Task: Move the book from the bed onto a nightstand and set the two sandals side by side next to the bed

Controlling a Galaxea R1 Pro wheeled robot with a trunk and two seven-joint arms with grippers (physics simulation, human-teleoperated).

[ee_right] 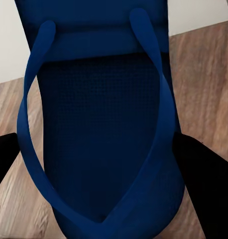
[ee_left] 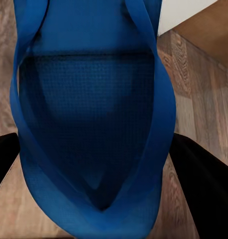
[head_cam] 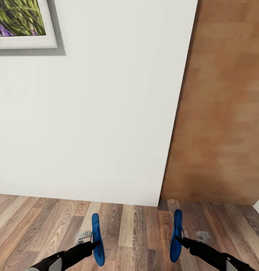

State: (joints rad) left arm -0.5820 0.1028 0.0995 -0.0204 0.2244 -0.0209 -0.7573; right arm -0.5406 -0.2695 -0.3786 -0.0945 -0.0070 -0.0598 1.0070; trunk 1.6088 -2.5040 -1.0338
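Observation:
Each arm carries one bright blue sandal, held edge-on above the wood-plank floor. My left gripper is shut on the left sandal; up close its sole and thin straps sit between the black fingers. My right gripper is shut on the right sandal, whose sole lies between black fingers. The book, the bed and the nightstands are out of view.
A white wall stands straight ahead, close. A framed plant picture hangs at its upper left. A brown wooden panel or door stands to the right. Wood-plank floor runs below the wall.

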